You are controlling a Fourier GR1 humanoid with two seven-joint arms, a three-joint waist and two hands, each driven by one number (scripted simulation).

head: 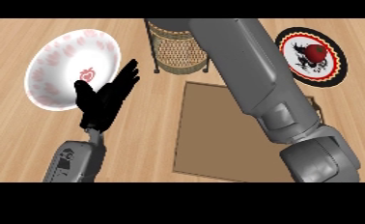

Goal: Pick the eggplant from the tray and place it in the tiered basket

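The brown tray [214, 141] lies flat at the middle of the wooden counter, and its visible part carries nothing. The wicker tiered basket [175, 49] stands behind it at the top centre. My right forearm [249, 73] rises from the lower right, crosses the tray's right side and reaches over the basket's right half. It runs out of the picture's top, so the right hand does not show. No eggplant is visible anywhere. My left hand [103, 102] rests open at the left, fingers up, in front of a white bowl.
A white bowl with red marks [61, 68] sits at the left. A plate with a black rim [311, 56] holding a small red object is at the right, close to my right forearm. Bare counter shows to the left of the tray.
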